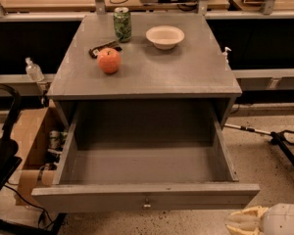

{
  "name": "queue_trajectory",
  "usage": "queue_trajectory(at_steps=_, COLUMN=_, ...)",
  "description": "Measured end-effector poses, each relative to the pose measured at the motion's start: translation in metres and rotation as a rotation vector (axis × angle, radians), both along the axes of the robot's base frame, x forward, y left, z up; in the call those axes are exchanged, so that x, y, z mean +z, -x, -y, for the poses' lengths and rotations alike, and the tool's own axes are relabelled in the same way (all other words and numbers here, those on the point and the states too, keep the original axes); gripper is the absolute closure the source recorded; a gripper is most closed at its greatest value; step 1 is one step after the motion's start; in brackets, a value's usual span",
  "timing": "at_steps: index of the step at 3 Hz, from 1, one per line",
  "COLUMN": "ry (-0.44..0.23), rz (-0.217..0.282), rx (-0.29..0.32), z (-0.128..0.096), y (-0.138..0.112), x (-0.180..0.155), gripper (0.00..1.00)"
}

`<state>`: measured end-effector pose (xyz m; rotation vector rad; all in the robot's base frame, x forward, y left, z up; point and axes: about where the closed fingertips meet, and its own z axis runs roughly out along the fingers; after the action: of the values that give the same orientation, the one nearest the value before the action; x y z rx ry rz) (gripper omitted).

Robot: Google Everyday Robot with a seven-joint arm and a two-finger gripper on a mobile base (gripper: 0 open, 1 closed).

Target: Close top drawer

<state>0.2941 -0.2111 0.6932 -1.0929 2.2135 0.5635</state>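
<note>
The top drawer (145, 195) of the grey cabinet (186, 77) is pulled far out toward me. Its deep boxy interior (144, 163) is empty. Its wide front panel has a small metal knob (146, 203) at the centre. My gripper (231, 223) is at the bottom right corner of the camera view, low and just in front of the right end of the front panel. It points left and holds nothing that I can see.
On the cabinet top stand a red apple (109, 60), a green can (122, 25), a white bowl (165, 36) and a dark bar (104, 48). A cardboard box (32, 146) and a black chair (1, 151) stand at the left. A black stand (279, 140) lies on the floor at the right.
</note>
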Motion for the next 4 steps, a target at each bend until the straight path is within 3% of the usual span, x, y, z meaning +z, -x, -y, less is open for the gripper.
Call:
queue_trajectory(at_steps=1, ry=0.003, rz=0.002, rx=0.004, z=-0.002, y=-0.001, x=-0.001, gripper=1.00)
queue_trajectory(at_steps=2, ry=-0.013, rz=0.034, rx=0.046, z=-0.005, y=-0.033, x=-0.020, gripper=1.00)
queue_trajectory(at_steps=3, ry=-0.019, rz=0.084, rx=0.098, z=-0.004, y=-0.084, x=-0.036, gripper=1.00)
queue_trajectory(at_steps=4, ry=-0.017, rz=0.093, rx=0.106, z=-0.003, y=-0.094, x=-0.037, gripper=1.00)
